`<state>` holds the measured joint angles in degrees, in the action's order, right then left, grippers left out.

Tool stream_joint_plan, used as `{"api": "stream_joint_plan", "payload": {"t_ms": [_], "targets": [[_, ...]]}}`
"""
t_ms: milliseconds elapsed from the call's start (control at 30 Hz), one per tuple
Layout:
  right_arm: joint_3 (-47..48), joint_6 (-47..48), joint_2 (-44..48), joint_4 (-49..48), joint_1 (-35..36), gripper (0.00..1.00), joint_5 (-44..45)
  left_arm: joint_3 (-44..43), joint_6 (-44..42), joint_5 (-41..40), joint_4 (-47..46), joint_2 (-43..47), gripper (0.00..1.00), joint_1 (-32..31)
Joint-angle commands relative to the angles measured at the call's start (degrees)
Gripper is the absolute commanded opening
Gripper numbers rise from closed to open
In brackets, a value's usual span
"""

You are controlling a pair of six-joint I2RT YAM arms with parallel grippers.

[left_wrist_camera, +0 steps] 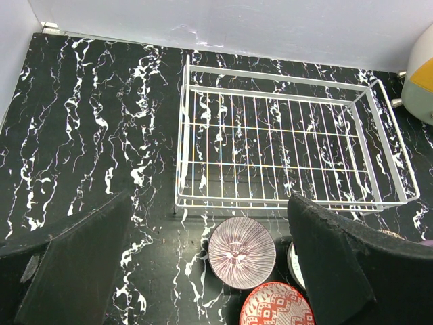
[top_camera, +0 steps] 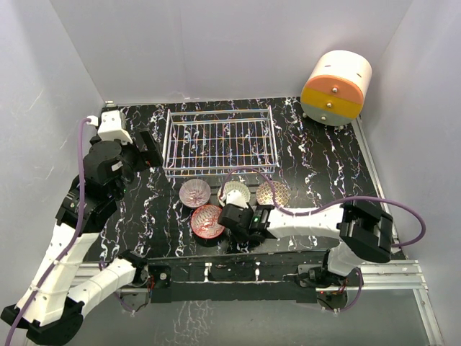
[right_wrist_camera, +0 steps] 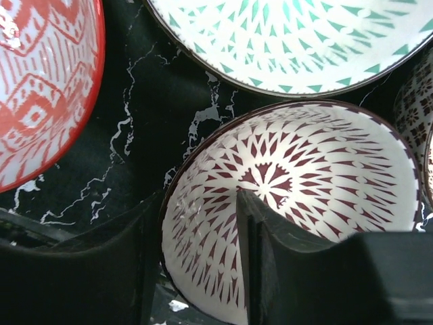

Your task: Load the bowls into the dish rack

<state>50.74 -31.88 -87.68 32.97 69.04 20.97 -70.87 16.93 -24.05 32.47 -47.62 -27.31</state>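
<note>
The white wire dish rack (top_camera: 220, 140) (left_wrist_camera: 181, 135) stands empty at the back of the black marbled table. In front of it lie a pinkish bowl (top_camera: 194, 192) (left_wrist_camera: 241, 252), a red bowl (top_camera: 207, 220) (left_wrist_camera: 276, 306) (right_wrist_camera: 40, 88), a pale green bowl (top_camera: 236, 193) (right_wrist_camera: 291, 34) and a brown-and-white bowl (top_camera: 274, 192). My right gripper (top_camera: 234, 216) (right_wrist_camera: 196, 203) straddles the left rim of another brown-and-white bowl (right_wrist_camera: 318, 162). One finger is inside it and one outside, with a gap still showing. My left gripper (top_camera: 148, 149) (left_wrist_camera: 210, 198) hangs wide open above the rack's front left corner, holding nothing.
A round orange-and-cream drawer unit (top_camera: 336, 88) (left_wrist_camera: 421, 74) stands at the back right corner. White walls close in the table on three sides. The bowls sit close together, rims nearly touching.
</note>
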Motion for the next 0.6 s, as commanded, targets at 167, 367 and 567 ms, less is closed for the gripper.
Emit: {"api": "stream_joint_plan", "payload": {"t_ms": [167, 367, 567], "targets": [[1.89, -6.75, -5.12, 4.43, 4.4, 0.26, 10.51, -0.32, -0.32, -1.2, 0.43, 1.36, 0.97, -0.33], [6.59, -10.11, -7.01, 11.82, 7.11, 0.08, 15.77, -0.47, -0.42, -1.86, 0.66, 2.43, 0.97, -0.28], [13.31, -9.05, -2.99, 15.86, 9.86, 0.08, 13.43, -1.3, -0.57, -1.87, 0.84, 2.78, 0.97, -0.29]]}}
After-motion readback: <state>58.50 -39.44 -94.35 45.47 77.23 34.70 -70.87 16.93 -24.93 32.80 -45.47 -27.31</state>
